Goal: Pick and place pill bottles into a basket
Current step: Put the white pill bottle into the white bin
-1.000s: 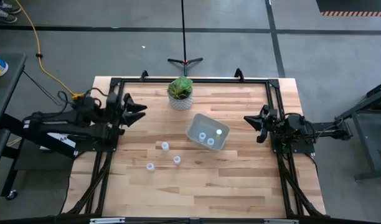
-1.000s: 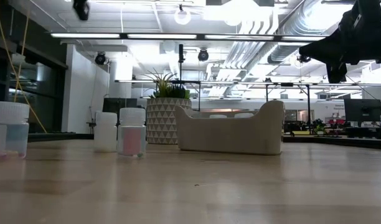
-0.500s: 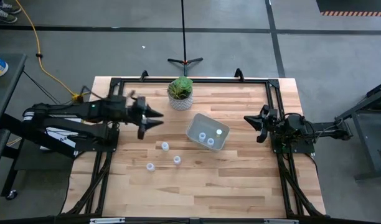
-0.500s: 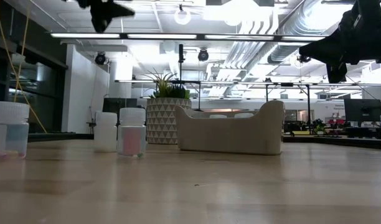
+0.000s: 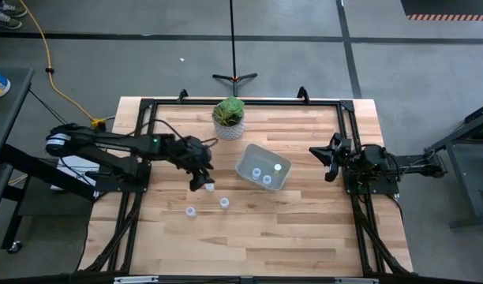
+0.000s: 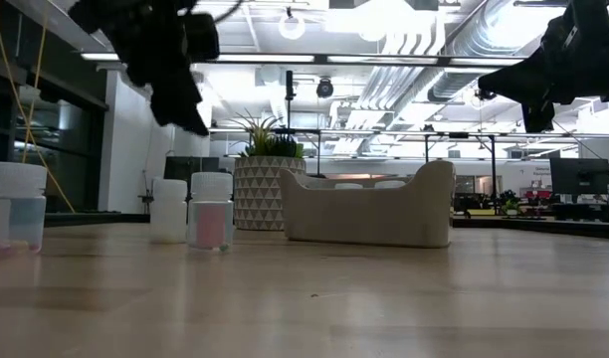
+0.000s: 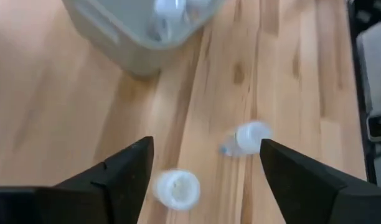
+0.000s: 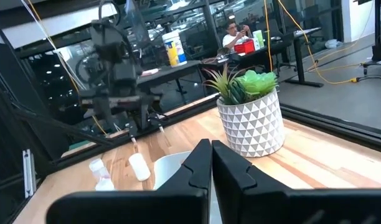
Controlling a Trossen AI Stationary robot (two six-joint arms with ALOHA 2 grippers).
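Three small whitish pill bottles stand upright on the wooden table (image 5: 209, 186), (image 5: 224, 203), (image 5: 191, 211). Three more sit inside the pale grey-blue basket (image 5: 249, 160). My left gripper (image 5: 202, 180) is open and points down, above the bottle nearest the basket. In the left wrist view that bottle (image 7: 176, 188) shows between the spread fingers, with a second one (image 7: 249, 137) farther off. In the low view the left gripper (image 6: 180, 75) hangs well above the bottles (image 6: 211, 211). My right gripper (image 5: 328, 162) waits shut at the table's right side.
A white patterned pot with a green plant (image 5: 229, 120) stands at the table's far edge, behind the basket. Black frame rails (image 5: 139, 142) run along the left and right edges. Bare wood lies toward the near edge (image 5: 289, 237).
My left gripper has swung from the table's left edge toward the right and the basket. It has tipped to point down and come lower, over the pill bottles on the table. The bottles and the basket have not moved.
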